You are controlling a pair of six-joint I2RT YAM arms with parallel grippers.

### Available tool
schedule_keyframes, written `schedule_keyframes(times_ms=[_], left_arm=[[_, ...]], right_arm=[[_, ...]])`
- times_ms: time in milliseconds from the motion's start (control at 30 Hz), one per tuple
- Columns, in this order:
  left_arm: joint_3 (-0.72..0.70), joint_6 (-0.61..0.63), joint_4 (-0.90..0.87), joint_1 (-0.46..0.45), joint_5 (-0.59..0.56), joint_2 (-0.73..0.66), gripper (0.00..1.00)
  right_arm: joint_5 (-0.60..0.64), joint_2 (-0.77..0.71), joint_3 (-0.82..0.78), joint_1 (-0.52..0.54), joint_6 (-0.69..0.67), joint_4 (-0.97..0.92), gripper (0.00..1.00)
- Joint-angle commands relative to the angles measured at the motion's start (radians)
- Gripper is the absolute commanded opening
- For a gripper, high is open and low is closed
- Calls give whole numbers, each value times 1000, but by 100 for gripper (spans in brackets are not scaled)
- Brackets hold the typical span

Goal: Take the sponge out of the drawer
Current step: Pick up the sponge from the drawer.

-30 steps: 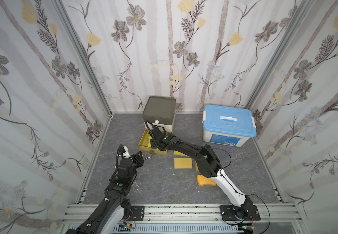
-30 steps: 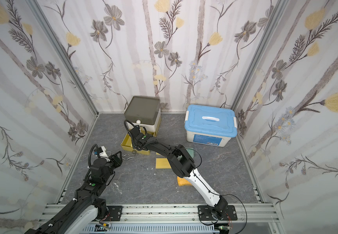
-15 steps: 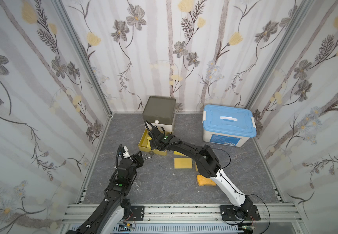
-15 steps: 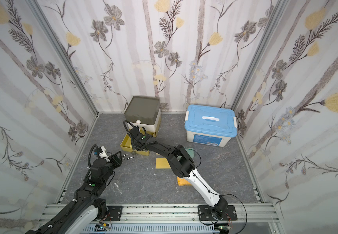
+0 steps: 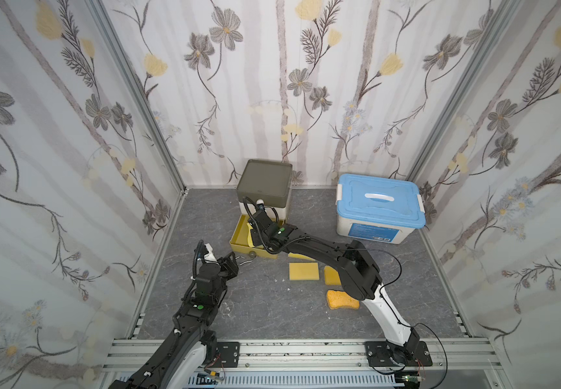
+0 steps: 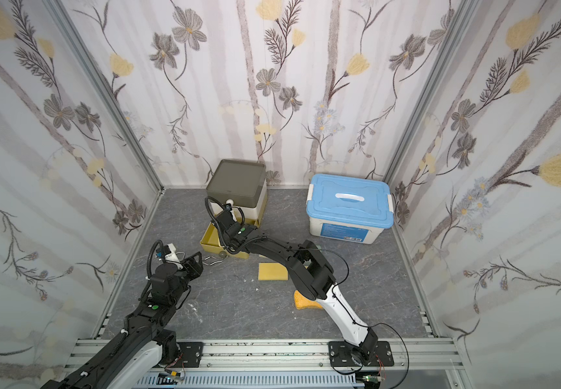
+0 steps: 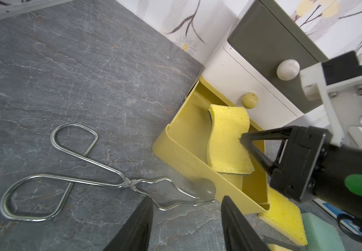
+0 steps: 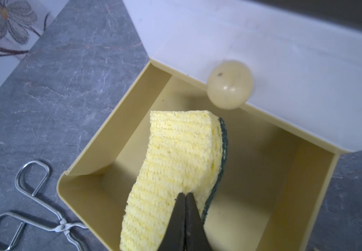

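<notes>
Pinches an edge of the yellow sponge (image 8: 175, 160) with the right gripper (image 8: 185, 195), fingers pressed together on it. Holds it bent and on end inside the open drawer (image 8: 88, 156), near the back edge of the worktop (image 5: 272, 310). Hangs the left gripper (image 7: 186, 198) just beside the tongs (image 7: 129, 182), fingers spread, empty.

I count one sponge (image 7: 227, 139) in the open drawer (image 7: 197, 173) and at least four loose sponges (image 5: 303, 271) on the desk (image 5: 272, 310); the right arm (image 5: 326, 252) hides part of that group. Also one pair of tongs (image 7: 129, 182), one cabinet (image 5: 265, 178) of three drawers, one blue-lidded box (image 5: 378, 202).
</notes>
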Motion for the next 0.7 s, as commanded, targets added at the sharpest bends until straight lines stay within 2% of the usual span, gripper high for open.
schedule_keyframes(times_ms=[0, 300, 667], left_arm=[[-1, 9, 16, 0, -8, 3, 53], [2, 9, 17, 0, -8, 9, 53], [4, 5, 21, 0, 4, 8, 53]], right_arm=[[53, -21, -5, 1, -20, 87, 0], [33, -105, -66, 2, -34, 81, 0], [-64, -391, -425, 28, -52, 146, 0]])
